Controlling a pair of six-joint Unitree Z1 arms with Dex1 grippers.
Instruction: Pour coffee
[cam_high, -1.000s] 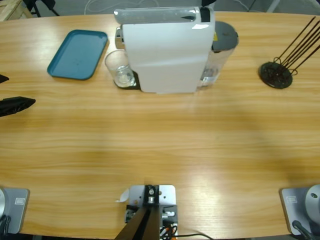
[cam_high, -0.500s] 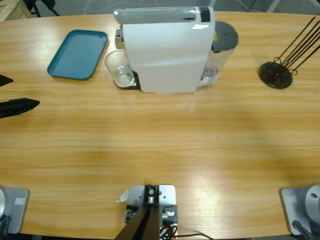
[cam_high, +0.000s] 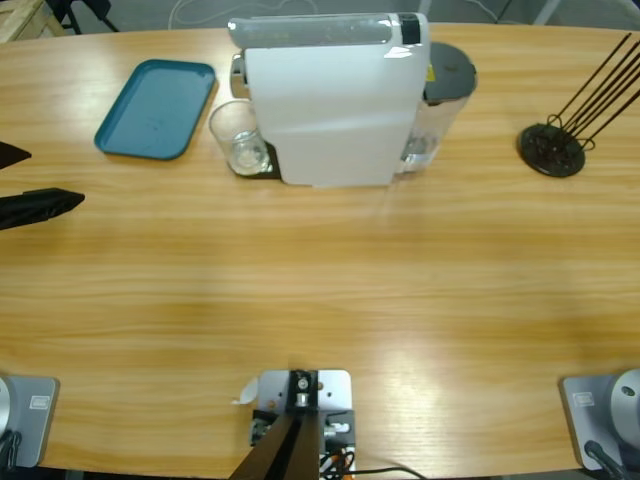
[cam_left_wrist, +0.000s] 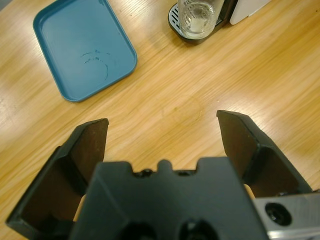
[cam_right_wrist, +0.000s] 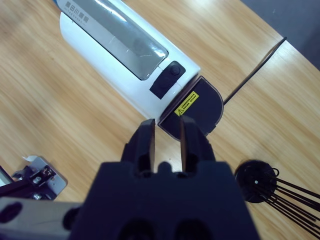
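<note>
A white coffee machine (cam_high: 330, 100) stands at the table's far middle, with a clear empty glass (cam_high: 240, 140) on its drip tray at its left end. At the left edge, my left gripper (cam_high: 35, 180) hovers open and empty, well short of the glass. In the left wrist view the left gripper (cam_left_wrist: 162, 130) has its jaws spread wide over bare wood, with the glass (cam_left_wrist: 199, 15) far ahead. My right gripper (cam_right_wrist: 167, 125) is shut and empty, high above the machine's (cam_right_wrist: 115, 50) tank end; it does not show in the high view.
A blue tray (cam_high: 157, 108) lies empty left of the glass and also shows as the tray (cam_left_wrist: 85, 47) in the left wrist view. A black wire rack (cam_high: 552, 148) stands at the far right, seen too as the rack (cam_right_wrist: 256, 182). The machine's grey tank lid (cam_right_wrist: 197, 107) carries a yellow label.
My left gripper has edged slightly rightward, further onto the table, still open. The machine, glass and tray have not moved.
</note>
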